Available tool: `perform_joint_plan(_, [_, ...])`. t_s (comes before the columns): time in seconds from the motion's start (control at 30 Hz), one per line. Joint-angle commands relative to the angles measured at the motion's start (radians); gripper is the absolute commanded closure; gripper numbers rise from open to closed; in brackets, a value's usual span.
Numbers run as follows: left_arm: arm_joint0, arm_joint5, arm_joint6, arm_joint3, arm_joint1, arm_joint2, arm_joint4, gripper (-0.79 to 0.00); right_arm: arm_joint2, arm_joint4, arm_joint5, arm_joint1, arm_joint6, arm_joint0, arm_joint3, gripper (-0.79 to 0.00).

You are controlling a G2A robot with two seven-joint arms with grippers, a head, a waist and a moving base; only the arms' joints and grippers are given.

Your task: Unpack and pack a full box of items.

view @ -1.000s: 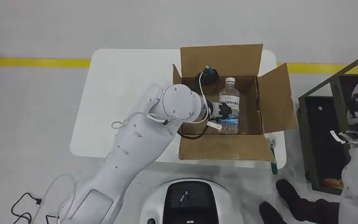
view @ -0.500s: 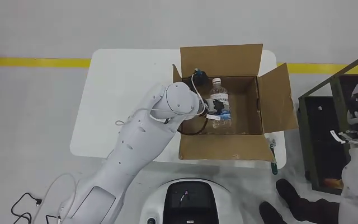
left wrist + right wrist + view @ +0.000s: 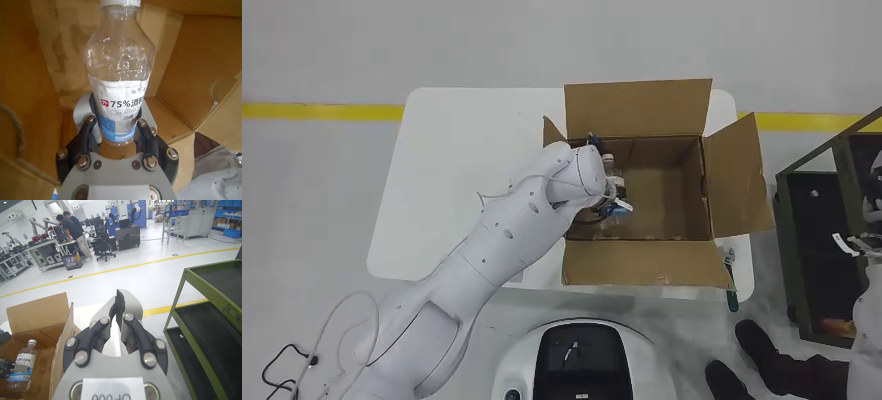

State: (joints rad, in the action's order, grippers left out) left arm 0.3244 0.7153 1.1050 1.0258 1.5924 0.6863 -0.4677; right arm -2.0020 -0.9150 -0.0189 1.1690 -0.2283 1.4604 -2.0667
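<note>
You've got a clear plastic bottle [image 3: 119, 72] with a white cap and a white-and-blue label, tilted inside the cardboard box [image 3: 637, 108] near its left wall. Your left gripper [image 3: 117, 121] clamps its lower body. Your right gripper [image 3: 117, 309] is pinched together, empty, well apart from the box.

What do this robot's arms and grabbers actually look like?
The left arm is a smooth, rounded white shell with a thin cable looped along it. The left end effector and right end effector match: grey base plates, black linkages with silver bolts. The right one has black ridged pads and a white label.
</note>
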Motion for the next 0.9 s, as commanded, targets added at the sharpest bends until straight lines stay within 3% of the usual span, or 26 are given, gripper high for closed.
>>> perform_joint_plan(0.0, [-0.019, 0.002, -0.002, -0.034, 0.005, -0.025, 0.02, 0.0, 0.0, 0.0, 0.0, 0.0, 0.0, 0.0, 0.0, 0.0])
perform_joint_plan(0.3, [-0.081, 0.018, -0.018, -0.119, 0.022, -0.121, 0.103, 0.0, 0.0, 0.0, 0.0, 0.0, 0.0, 0.0, 0.0, 0.0])
perform_joint_plan(0.33, [-0.086, 0.021, -0.021, -0.126, 0.023, -0.131, 0.109, -0.049, 0.0, 0.0, 0.0, 0.0, 0.0, 0.0, 0.0, 0.0])
perform_joint_plan(0.37, [-0.09, 0.024, -0.024, -0.132, 0.024, -0.14, 0.116, -0.246, 0.0, 0.0, 0.0, 0.0, 0.0, 0.0, 0.0, 0.0])
perform_joint_plan(0.4, [-0.094, 0.027, -0.027, -0.137, 0.024, -0.148, 0.127, -0.379, 0.0, 0.0, 0.0, 0.0, 0.0, 0.0, 0.0, 0.0])
perform_joint_plan(0.43, [-0.097, 0.031, -0.031, -0.146, 0.025, -0.158, 0.131, -0.785, 0.0, 0.0, 0.0, 0.0, 0.0, 0.0, 0.0, 0.0])
perform_joint_plan(0.73, [-0.144, 0.055, -0.055, -0.181, 0.026, -0.222, 0.208, -0.785, 0.0, 0.0, 0.0, 0.0, 0.0, 0.0, 0.0, 0.0])
perform_joint_plan(0.87, [-0.17, 0.064, -0.064, -0.143, 0.017, -0.225, 0.249, -0.785, 0.0, 0.0, 0.0, 0.0, 0.0, 0.0, 0.0, 0.0])
